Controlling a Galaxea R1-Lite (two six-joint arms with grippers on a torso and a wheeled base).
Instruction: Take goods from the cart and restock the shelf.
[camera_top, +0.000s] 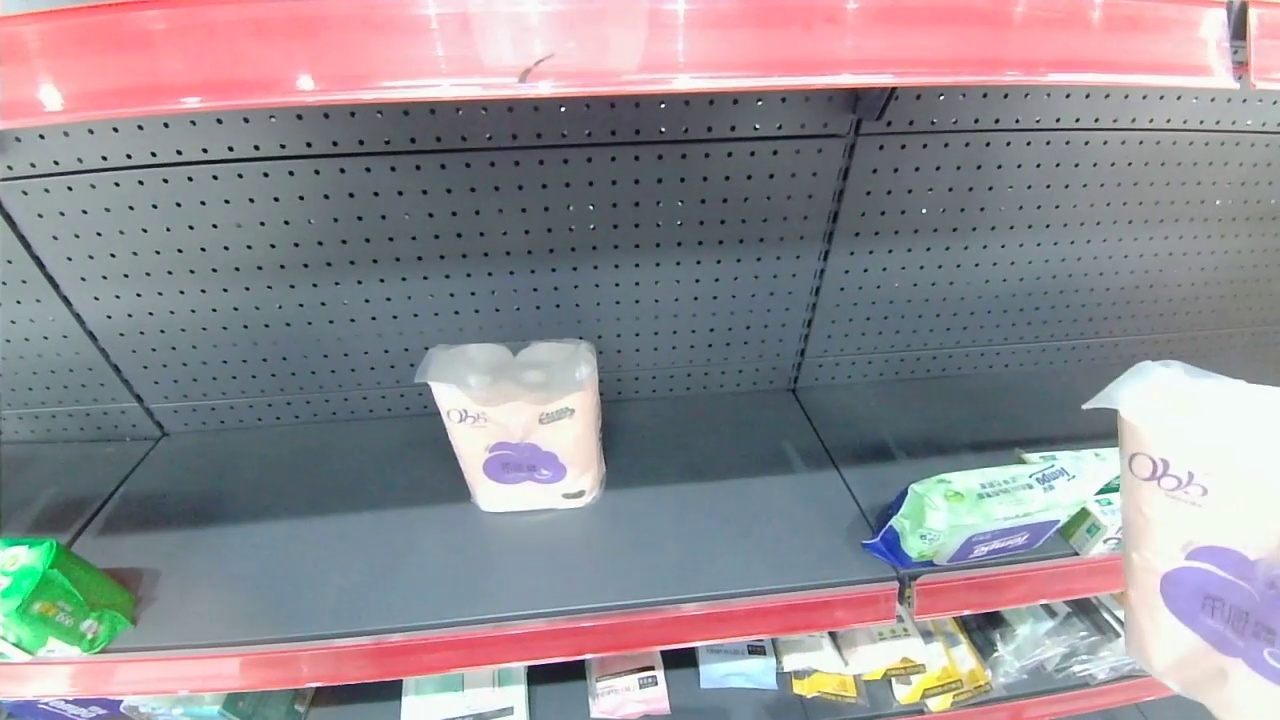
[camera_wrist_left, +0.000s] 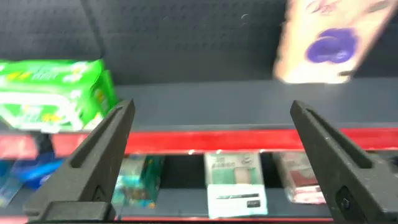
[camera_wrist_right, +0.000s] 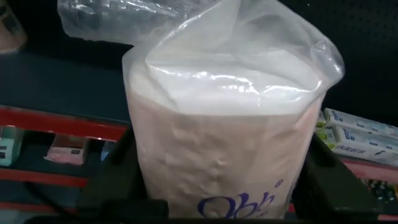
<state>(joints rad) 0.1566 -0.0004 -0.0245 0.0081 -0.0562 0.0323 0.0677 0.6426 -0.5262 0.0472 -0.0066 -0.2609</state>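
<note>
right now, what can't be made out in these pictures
- held tissue pack: head view, cut off by the right and bottom edges
- lower-shelf goods: head view, partly behind the red shelf lip, too small to identify
- green pack: head view, cut by the left edge

Pink plastic-wrapped toilet roll pack (camera_wrist_right: 227, 93), purple cloud label: upright, clamped between right gripper (camera_wrist_right: 221, 155) jaws, loose wrap top rising past them. Second identical pack (camera_top: 515, 425): upright on dark grey metal shelf (camera_top: 400, 560), red front lip; beyond left gripper (camera_wrist_left: 211, 109) spread jaws, apart.

place: shop | evidence: red-edged pegboard shelf (camera_top: 300, 540); wrapped tissue pack (camera_top: 520, 430)
</note>
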